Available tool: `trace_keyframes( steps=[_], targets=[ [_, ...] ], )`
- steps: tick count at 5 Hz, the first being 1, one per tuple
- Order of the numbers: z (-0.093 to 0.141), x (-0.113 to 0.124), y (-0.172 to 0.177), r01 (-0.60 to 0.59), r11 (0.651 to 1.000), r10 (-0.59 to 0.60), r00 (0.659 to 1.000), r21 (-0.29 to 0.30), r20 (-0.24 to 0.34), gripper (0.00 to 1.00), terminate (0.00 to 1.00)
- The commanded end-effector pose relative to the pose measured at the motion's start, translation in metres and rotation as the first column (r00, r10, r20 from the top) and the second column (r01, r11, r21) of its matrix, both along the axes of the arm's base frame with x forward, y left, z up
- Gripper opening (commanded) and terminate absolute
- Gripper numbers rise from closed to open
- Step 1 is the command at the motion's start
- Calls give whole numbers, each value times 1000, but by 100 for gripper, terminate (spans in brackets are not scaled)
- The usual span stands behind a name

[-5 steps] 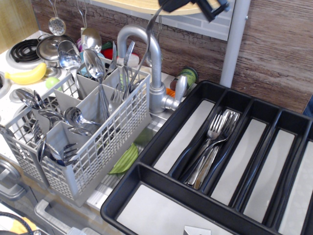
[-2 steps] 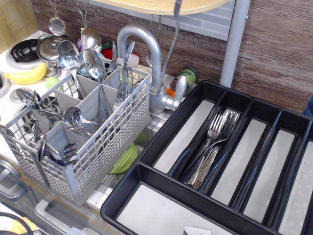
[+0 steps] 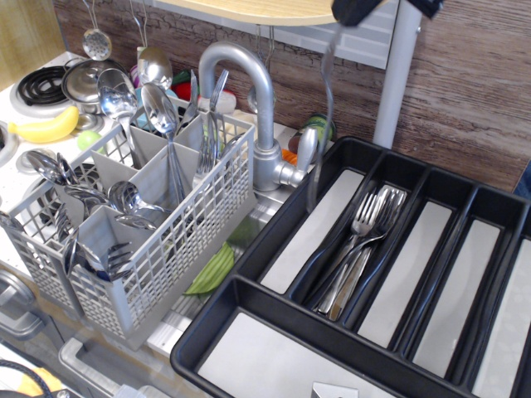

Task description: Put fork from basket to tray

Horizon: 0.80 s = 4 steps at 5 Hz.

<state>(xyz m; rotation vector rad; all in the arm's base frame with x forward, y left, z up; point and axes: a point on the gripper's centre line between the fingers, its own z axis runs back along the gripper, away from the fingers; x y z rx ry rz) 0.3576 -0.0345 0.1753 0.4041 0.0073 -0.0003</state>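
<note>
My gripper (image 3: pixel 347 12) shows only as a dark shape at the top edge. It is shut on a steel fork (image 3: pixel 322 116), which hangs almost straight down and is blurred. The fork's lower end hangs above the left rim of the black tray (image 3: pixel 249 292), beside the faucet. Several forks (image 3: pixel 357 249) lie in the tray's second long compartment. The light grey lattice basket (image 3: pixel 195 236) stands at the left with spoons and other cutlery in its compartments.
A grey faucet (image 3: pixel 253 83) rises between basket and tray. A grey post (image 3: pixel 397 75) stands behind the tray. A banana (image 3: pixel 43 128), a stove burner (image 3: pixel 37 83) and a pot (image 3: pixel 81 79) are at the far left. A green item (image 3: pixel 211 269) lies below the basket.
The fork has been carried right from above the basket and now hangs over the tray's left rim. The gripper has moved right along the top edge.
</note>
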Motion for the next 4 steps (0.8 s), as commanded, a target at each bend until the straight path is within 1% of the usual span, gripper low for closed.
trace_keyframes(
  steps=[1,2,3,4],
  targets=[
    [-8,-1,2,-45,997,44,999,-70,-19,0,0],
    [-22,-6,1,-53,993,46,997,-109,-68,0,0],
    [-44,-10,-1,-99,990,88,989,-99,-117,0,0],
    [-60,-14,0,-133,983,121,988,-130,-96,0,0]
  ],
)
